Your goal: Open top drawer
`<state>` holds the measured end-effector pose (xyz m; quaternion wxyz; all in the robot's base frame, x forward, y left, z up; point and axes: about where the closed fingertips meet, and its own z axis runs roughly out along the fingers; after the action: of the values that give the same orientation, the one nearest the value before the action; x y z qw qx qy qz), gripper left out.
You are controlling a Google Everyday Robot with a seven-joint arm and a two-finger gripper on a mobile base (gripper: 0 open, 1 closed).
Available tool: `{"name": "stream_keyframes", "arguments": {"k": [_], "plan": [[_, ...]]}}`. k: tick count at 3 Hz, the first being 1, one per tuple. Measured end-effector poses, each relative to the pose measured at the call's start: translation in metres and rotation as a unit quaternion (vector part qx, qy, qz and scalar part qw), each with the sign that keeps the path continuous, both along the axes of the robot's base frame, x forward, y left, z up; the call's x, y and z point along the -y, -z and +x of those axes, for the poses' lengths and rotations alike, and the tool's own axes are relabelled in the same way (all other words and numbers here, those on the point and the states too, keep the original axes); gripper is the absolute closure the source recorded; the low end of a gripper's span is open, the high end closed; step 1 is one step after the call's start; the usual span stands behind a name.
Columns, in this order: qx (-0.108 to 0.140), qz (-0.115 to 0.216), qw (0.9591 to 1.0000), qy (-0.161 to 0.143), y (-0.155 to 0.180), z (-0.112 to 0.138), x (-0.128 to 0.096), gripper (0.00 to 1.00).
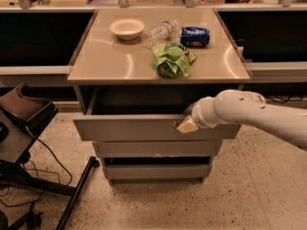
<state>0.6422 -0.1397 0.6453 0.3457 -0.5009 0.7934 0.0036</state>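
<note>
The top drawer (129,127) is a wide grey metal front with pale scuff marks right of centre, pulled out from under the tan counter (120,63), with a dark gap behind it. My gripper (188,122) on the white arm reaches in from the right and sits at the drawer's upper front edge, right of centre, one pale fingertip (187,125) over the front face. Two narrower grey drawer fronts (156,148) sit below, pushed in.
On the counter stand a white bowl (126,28), a clear plastic bottle (159,31), a blue can and a green chip bag (171,59). A dark chair base with cables (26,128) stands at the left on the speckled floor.
</note>
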Motion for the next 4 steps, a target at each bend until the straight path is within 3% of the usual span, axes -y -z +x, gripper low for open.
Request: {"name": "stream_keyframes", "arguments": {"k": [4], "plan": [[0.005,-0.002,1.0,-0.001,-0.001,-0.019,0.001,1.0]]}}
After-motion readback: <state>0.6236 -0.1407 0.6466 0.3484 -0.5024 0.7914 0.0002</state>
